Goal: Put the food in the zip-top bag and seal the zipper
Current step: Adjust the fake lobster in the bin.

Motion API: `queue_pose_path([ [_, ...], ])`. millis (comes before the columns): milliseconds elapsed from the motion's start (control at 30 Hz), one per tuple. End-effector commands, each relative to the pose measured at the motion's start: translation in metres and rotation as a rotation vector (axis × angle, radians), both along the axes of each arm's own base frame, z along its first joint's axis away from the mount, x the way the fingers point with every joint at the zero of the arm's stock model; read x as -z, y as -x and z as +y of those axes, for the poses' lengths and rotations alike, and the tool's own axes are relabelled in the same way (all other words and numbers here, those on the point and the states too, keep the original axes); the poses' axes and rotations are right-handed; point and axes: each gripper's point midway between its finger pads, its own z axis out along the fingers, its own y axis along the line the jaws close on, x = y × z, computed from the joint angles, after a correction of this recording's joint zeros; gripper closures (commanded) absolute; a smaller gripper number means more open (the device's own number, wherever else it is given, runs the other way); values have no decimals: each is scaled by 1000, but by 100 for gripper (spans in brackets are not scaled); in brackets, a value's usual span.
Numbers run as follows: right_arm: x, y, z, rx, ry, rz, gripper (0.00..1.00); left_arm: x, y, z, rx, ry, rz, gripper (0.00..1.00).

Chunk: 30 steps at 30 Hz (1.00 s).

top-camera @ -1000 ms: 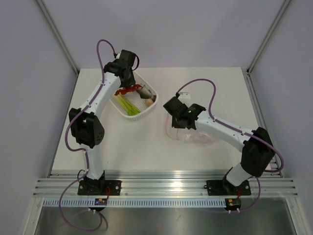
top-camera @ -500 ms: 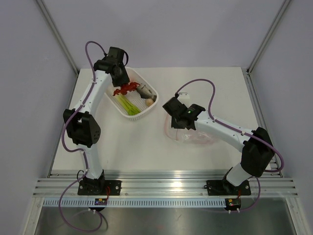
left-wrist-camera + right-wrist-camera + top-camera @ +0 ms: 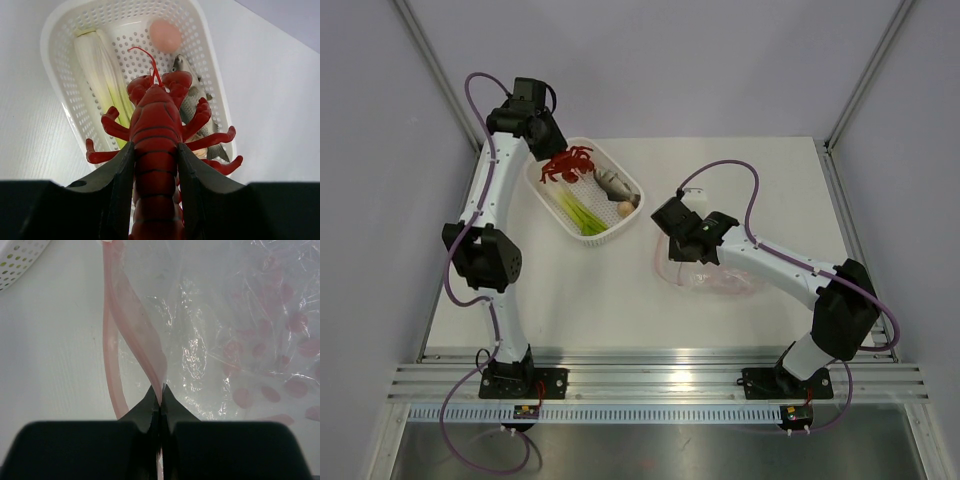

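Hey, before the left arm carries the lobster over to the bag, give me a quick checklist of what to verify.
1. Left gripper shut on the lobster: ok.
2. Lobster raised above the basket: ok.
3. Right gripper shut on the zipper: ok.
4. Zip-top bag mouth wide enough for the lobster: cannot tell.
5. Fish and vegetable lying in the basket: ok.
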Motion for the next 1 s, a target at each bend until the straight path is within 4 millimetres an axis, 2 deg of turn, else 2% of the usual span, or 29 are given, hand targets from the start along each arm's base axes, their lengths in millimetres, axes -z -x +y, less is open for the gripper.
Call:
queue_pose_path([
  [0, -10, -3, 9, -4, -24, -22, 100, -14, -3, 4, 9, 17, -48, 100],
  [100, -7, -4, 10, -3, -20, -15, 100, -22, 7, 1, 29, 37, -70, 100],
  [433, -6, -4, 25, -30, -39, -13, 100, -24, 56, -4, 91, 62, -3, 100],
  [533, -5, -3, 28, -38, -45, -15, 100, -23, 59, -5, 116, 83, 31, 100],
  [633, -7, -2, 32, -46, -59, -18, 100, -19, 51, -5, 119, 107, 42, 100],
  [733, -8, 0, 33, -50, -57, -22, 100, -1, 29, -2, 104, 162, 80, 100],
  [767, -6, 1, 32, -49, -56, -19, 100, 18, 14, -3, 104, 179, 116, 100],
  [833, -6, 3, 30, -46, -52, -18, 100, 31, 3, 1, 95, 226, 147, 100],
  [900, -7, 3, 29, -41, -56, -22, 100, 56, -12, 2, 84, 253, 178, 100],
  [933, -8, 4, 28, -43, -56, -22, 100, 61, -22, 5, 74, 281, 161, 100],
  [967, -7, 3, 28, -40, -54, -22, 100, 69, -27, 7, 66, 292, 163, 96],
])
